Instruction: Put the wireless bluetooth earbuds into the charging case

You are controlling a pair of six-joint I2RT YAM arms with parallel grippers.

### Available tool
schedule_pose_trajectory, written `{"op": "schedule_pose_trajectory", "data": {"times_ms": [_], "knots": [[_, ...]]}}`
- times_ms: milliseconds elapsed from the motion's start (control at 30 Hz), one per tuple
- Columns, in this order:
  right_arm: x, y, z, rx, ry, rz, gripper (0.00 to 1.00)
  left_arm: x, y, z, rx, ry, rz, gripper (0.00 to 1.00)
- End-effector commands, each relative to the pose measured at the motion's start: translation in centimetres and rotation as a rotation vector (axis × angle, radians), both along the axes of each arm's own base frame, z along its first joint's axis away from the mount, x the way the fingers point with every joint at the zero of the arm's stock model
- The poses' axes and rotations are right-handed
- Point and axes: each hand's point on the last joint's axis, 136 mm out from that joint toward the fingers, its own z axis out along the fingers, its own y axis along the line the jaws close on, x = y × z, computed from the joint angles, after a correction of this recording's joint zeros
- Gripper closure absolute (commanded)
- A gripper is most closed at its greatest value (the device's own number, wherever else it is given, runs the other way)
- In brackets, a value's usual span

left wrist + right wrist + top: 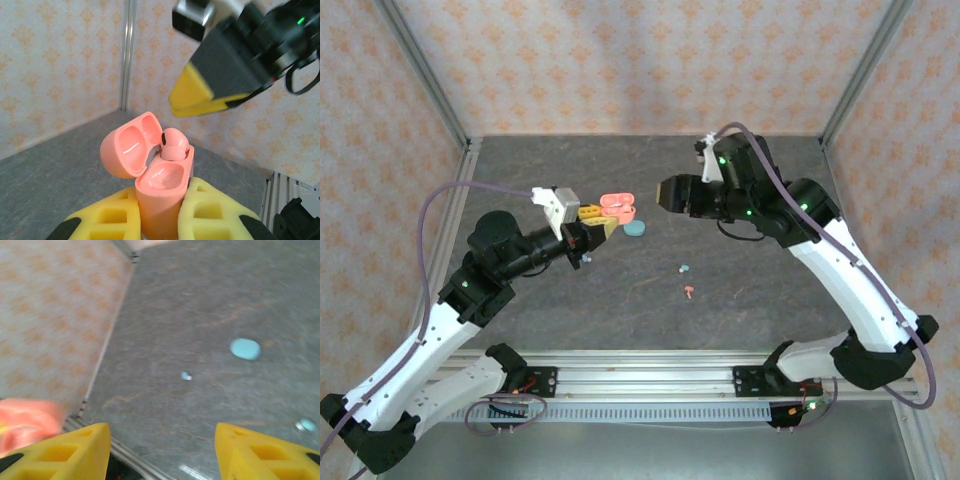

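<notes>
Teal case (635, 229) near pink case (617, 207); teal earbud (685, 269), pink earbud (690, 291) loose

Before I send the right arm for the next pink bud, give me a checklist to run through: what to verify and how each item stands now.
1. Left gripper clamped on the pink case: ok.
2. Lid open: ok.
3. Pink earbud in its slot: ok; fully seated: cannot tell.
4. Second slot empty and unobstructed: ok.
5. Right gripper open, nothing between its fingers: ok.
6. Loose pink earbud lying free on the table, apart from the other things: ok.
</notes>
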Motion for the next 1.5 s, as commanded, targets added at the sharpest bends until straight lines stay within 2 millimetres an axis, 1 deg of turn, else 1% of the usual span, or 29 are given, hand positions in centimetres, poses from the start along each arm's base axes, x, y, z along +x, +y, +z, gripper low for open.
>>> {"op": "schedule_pose_trajectory", "data": {"times_ms": [0,33,133,200,333,400,433,500,567,667,800,933,1100,1267,1467], "knots": [[0.1,-3.2,-6.8,-0.114,0.183,-0.131,0.45,-0.4,0.4,-0.6,0.021,-0.013,0.019,1.0],[-0.2,-3.8,-8.9,-0.154,0.234,-0.132,0.46,-0.5,0.5,-0.9,0.026,-0.005,0.021,1.0],[-1.1,-4.3,-14.1,-0.238,0.348,-0.095,0.48,-0.8,0.8,-2.2,0.05,0.021,0.027,1.0],[-1.4,-4.5,-17.0,-0.269,0.407,-0.076,0.51,-0.9,1.0,-2.9,0.065,0.038,0.032,1.0],[-1.5,-4.7,-22.6,-0.268,0.503,-0.046,0.54,-1.2,1.5,-4.0,0.077,0.066,0.047,1.0],[-1.5,-5.2,-24.9,-0.281,0.536,-0.035,0.57,-1.5,1.9,-4.5,0.085,0.078,0.054,1.0],[-1.5,-5.2,-26.0,-0.284,0.554,-0.02,0.61,-1.7,2.1,-4.7,0.09,0.084,0.059,1.0],[-1.7,-4.9,-27.7,-0.29,0.58,0.017,0.65,-2.1,2.6,-5.1,0.098,0.095,0.07,1.0],[-1.7,-4.7,-29.2,-0.307,0.605,0.047,0.66,-2.6,3.1,-5.5,0.103,0.1,0.083,1.0],[-1.6,-4.4,-31.0,-0.326,0.639,0.081,0.65,-3.1,4.0,-5.8,0.088,0.107,0.11,1.0],[-1.7,-5.0,-32.9,-0.377,0.659,0.093,0.6,-3.5,4.7,-6.0,0.055,0.112,0.137,1.0],[-2.1,-5.4,-33.7,-0.4,0.67,0.089,0.57,-3.9,5.1,-6.4,0.068,0.125,0.141,1.0],[-2.4,-5.1,-34.1,-0.374,0.682,0.085,0.54,-3.9,5.2,-6.7,0.071,0.125,0.146,1.0],[-2.7,-5.1,-34.8,-0.366,0.7,0.082,0.54,-3.8,5.0,-6.8,0.07,0.132,0.142,1.0],[-3.1,-4.0,-36.0,-0.302,0.753,0.074,0.64,-3.8,5.0,-6.9,0.072,0.132,0.142,1.0]]}}
